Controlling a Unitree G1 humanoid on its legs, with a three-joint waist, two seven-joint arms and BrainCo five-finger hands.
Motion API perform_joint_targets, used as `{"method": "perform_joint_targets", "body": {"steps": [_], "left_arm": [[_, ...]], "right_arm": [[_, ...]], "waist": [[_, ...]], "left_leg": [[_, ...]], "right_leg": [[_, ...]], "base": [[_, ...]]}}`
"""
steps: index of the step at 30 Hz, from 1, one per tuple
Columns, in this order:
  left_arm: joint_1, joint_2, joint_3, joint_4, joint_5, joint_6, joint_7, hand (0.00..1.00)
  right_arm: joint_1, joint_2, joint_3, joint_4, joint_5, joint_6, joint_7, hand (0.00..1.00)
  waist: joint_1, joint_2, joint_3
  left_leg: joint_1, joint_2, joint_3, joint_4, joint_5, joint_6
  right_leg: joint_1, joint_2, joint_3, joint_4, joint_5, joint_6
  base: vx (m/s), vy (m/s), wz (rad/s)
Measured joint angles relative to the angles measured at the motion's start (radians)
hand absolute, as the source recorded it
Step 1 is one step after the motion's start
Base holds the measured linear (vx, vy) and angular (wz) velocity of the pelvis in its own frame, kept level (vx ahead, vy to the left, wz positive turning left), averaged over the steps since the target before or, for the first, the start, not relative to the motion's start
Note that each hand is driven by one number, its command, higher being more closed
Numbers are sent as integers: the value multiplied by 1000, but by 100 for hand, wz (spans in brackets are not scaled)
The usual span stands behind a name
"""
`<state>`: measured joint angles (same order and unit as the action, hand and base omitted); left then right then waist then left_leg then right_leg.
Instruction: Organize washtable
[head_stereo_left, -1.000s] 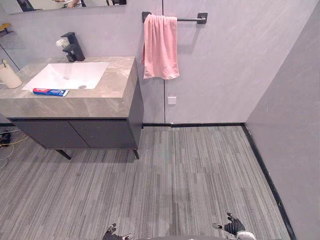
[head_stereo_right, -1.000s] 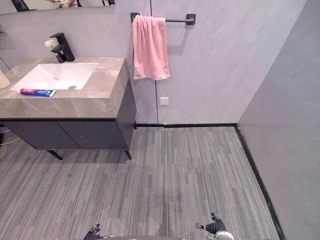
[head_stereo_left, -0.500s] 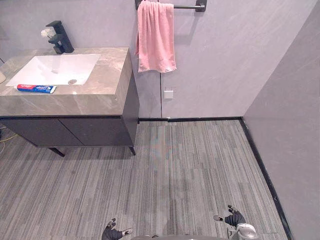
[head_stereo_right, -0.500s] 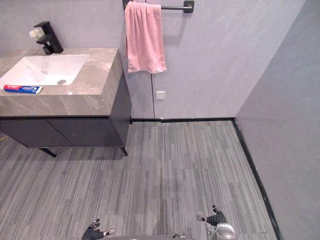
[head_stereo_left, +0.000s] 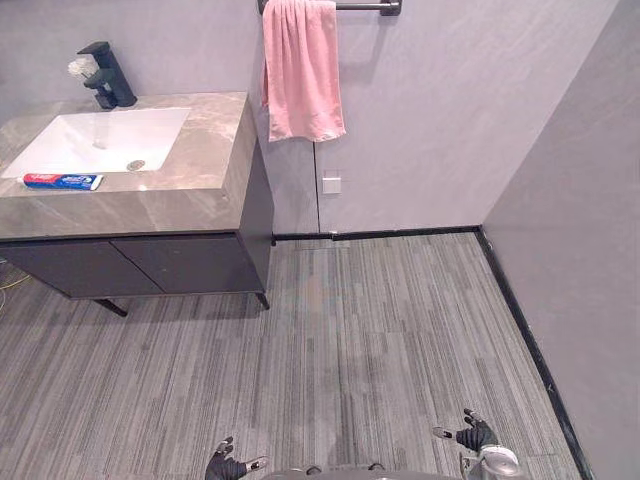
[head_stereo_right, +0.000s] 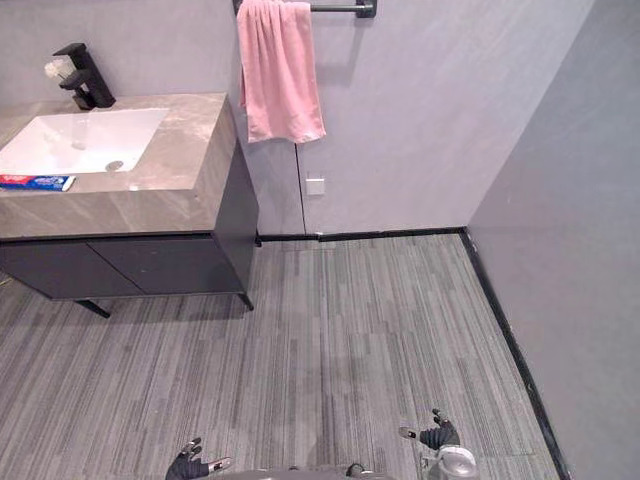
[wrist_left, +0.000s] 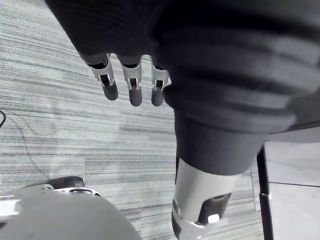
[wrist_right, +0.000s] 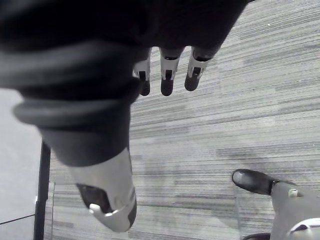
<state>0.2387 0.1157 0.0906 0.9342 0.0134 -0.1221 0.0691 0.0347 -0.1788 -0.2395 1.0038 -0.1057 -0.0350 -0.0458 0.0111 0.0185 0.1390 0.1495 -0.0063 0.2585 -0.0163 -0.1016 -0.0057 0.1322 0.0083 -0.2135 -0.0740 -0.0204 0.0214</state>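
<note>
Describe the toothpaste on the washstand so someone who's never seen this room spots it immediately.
Find the grey stone counter left of the pink towel. A white basin is set into it, and the toothpaste lies flat on the stone in front of that basin. It is the small blue, red and white tube, unlike the black tap behind.

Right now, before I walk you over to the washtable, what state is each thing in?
toothpaste tube: lying flat on the countertop, at the front edge of the basin.
pink towel: hanging draped over the wall bar.
cabinet doors: shut.
left hand: open, holding nothing.
right hand: open, holding nothing.
</note>
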Motion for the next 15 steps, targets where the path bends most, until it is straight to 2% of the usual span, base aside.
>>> {"method": "perform_joint_targets", "body": {"steps": [6,8,9,11,12,13,14,15], "left_arm": [[-6,19,-1,-18,0,-2,-1,0],[-8,19,-4,-38,0,-5,-2,0],[-9,22,-11,-52,-1,-6,-2,0],[-15,25,-15,-63,-1,-7,-3,0],[-25,35,-24,-68,-1,-7,-4,0],[-24,43,-27,-76,-2,-7,-3,0],[-23,67,-47,-91,-2,-8,-3,0],[-25,80,-50,-95,-2,-8,-3,0]], "right_arm": [[-12,-6,0,-13,17,0,0,0],[-19,-11,0,-15,17,0,0,0],[-24,-14,1,-17,18,0,0,0],[-28,-15,1,-18,19,1,1,0],[-28,-16,4,-20,18,1,2,0],[-29,-17,10,-22,18,1,3,0],[-26,-21,17,-26,18,1,4,0],[-26,-22,21,-26,18,1,4,0]], "waist": [[-1,4,8],[0,15,15],[1,19,19],[0,17,26],[0,9,36],[-1,5,38],[-4,0,45],[-6,-9,52]], "left_leg": [[-50,25,49,99,-76,5],[-63,43,67,143,-106,7],[-69,52,79,175,-126,10],[-65,53,89,201,-140,15],[-41,48,101,206,-147,18],[-32,46,101,207,-156,19],[-8,44,91,206,-199,32],[3,35,91,209,-209,35]], "right_leg": [[-28,8,36,12,-7,10],[-66,7,29,101,-50,41],[-117,-4,20,220,-103,54],[-183,-34,-18,391,-157,91],[-257,-81,-67,588,-169,104],[-284,-102,-86,660,-167,103],[-334,-145,-128,806,-172,96],[-351,-170,-140,863,-182,87]], "base": [[52,-10,-27],[95,15,-27],[111,50,-24],[87,66,-9],[74,60,-2],[134,61,4],[126,32,9],[238,10,10]]}}
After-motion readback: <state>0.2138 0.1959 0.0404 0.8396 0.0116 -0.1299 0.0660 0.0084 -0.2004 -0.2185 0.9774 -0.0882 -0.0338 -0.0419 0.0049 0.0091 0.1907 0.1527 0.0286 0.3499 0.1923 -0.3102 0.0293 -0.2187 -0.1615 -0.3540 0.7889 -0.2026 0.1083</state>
